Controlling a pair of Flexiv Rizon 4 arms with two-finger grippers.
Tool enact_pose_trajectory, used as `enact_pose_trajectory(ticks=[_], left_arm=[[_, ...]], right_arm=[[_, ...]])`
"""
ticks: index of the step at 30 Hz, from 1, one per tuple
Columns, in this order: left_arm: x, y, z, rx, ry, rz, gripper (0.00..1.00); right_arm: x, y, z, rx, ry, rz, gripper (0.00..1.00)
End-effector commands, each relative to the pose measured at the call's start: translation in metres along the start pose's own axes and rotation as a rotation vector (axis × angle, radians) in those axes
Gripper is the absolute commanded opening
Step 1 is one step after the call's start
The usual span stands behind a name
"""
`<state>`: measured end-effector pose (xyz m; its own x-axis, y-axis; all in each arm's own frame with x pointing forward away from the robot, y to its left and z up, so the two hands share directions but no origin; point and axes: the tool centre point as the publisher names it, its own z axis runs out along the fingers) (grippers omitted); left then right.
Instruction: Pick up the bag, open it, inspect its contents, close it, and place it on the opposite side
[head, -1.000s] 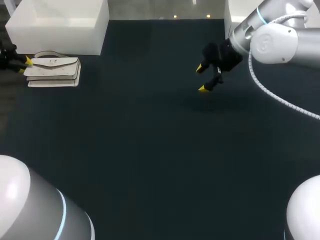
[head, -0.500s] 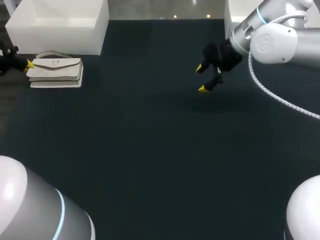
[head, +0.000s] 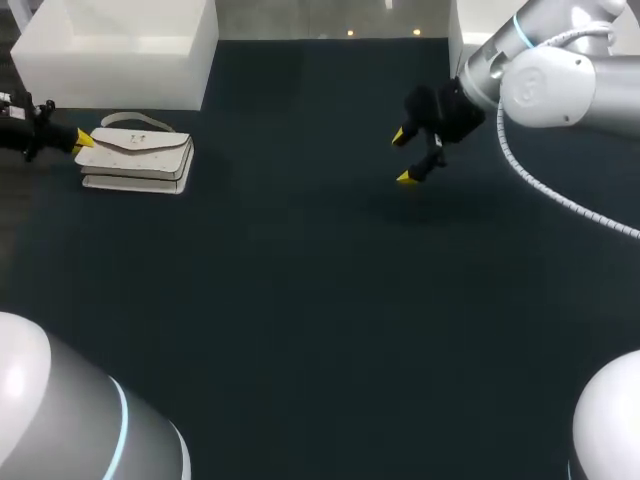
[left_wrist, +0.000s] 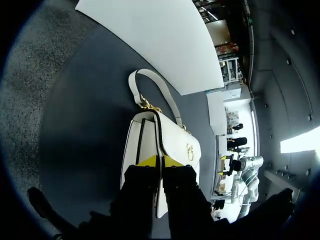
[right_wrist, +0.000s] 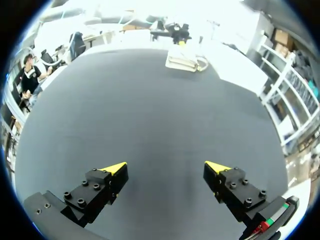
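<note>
Left fingers (left_wrist: 147, 161), clamped on the bag (head: 140, 158), have dragged it inward; right fingers (right_wrist: 114, 168) remain apart.

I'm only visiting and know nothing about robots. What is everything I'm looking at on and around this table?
table: 1, dark, fills the head view.
handbag: 1, white with gold fittings, lying flat at the far left, flap closed, strap toward the far edge.
boxes: 2, white, along the far edge; one just behind the handbag, the other in the far right corner.
left arm: 1, black at its end, comes in from the left; its yellow-tipped jaws are shut on the end of the handbag.
right arm: 1, silver-grey, comes in from the far right; its yellow-tipped jaws are open over bare table, holding nothing.
</note>
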<state>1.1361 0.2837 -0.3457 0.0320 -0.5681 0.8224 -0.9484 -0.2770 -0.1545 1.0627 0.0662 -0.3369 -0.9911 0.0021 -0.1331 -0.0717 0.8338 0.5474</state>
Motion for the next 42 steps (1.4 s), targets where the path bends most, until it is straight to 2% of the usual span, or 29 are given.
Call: enact_pose_trajectory(ticks=[1,20,31,37,42], left_arm=[[0.004,0.001,0.002,-0.041,-0.006,-0.001,0.0],[0.004,0.001,0.002,-0.041,-0.006,-0.001,0.0],[0.041,0.045,0.046,0.208,-0.113,-0.182,0.0],[0.057,0.064,0.065,0.277,-0.156,-0.197,0.0],[0.073,0.079,0.08,0.293,-0.164,-0.179,0.0]], right_arm=[[-0.001,0.0,0.001,-0.001,0.003,0.0,1.0],[-0.001,0.0,0.001,-0.001,0.003,0.0,1.0],[-0.001,0.0,0.001,-0.001,0.003,0.0,1.0],[-0.001,0.0,0.001,-0.001,0.003,0.0,1.0],[-0.001,0.0,0.001,-0.001,0.003,0.0,1.0]])
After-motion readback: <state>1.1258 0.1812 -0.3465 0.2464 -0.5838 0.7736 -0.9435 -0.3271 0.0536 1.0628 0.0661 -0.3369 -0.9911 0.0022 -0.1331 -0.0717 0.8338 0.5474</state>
